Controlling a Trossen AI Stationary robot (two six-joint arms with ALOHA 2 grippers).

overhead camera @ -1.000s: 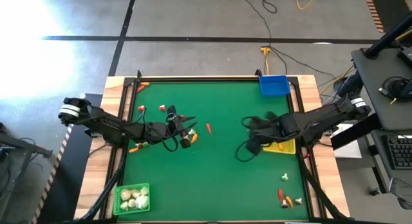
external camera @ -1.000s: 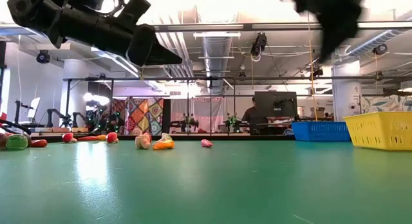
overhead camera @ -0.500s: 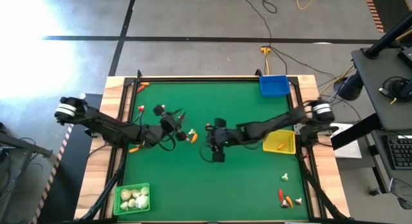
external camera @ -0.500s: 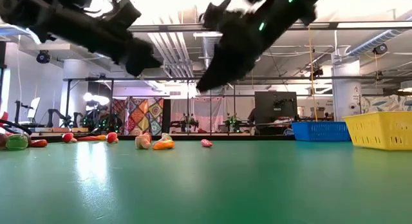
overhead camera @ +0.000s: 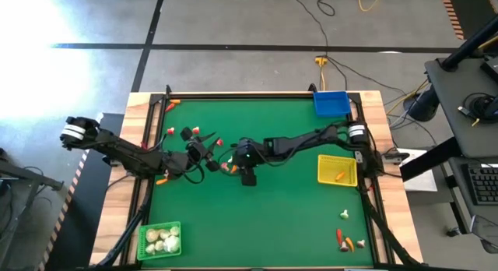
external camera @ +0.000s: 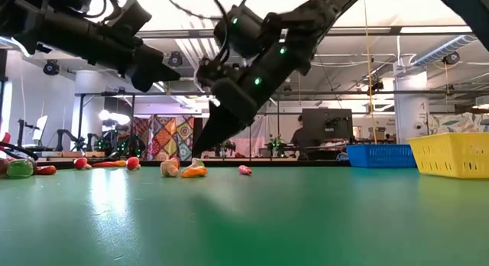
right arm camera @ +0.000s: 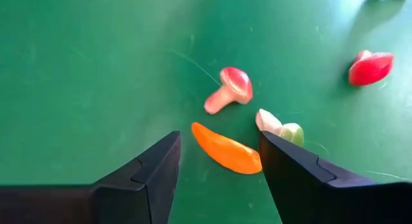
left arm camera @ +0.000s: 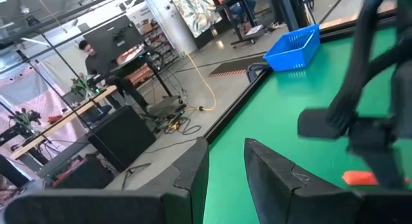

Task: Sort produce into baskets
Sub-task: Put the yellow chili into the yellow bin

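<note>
Right gripper [right arm camera: 219,161] over glossy toy veg
Its matte black fingers gape around a smooth orange carrot [right arm camera: 226,149]; left gripper [left arm camera: 225,169] empty, slightly parted

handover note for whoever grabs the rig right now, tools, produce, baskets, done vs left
Right tool: open, empty, just above an orange carrot piece mid-table, beside a pink mushroom.
Left tool: empty, fingers slightly apart, hovering left of centre.
Baskets: green basket at the near left holds whitish bulbs; yellow basket on the right holds one orange piece; blue basket at the far right, contents cannot be told.
Left to sort: the centre-left scatter and the near-right cluster.
</note>
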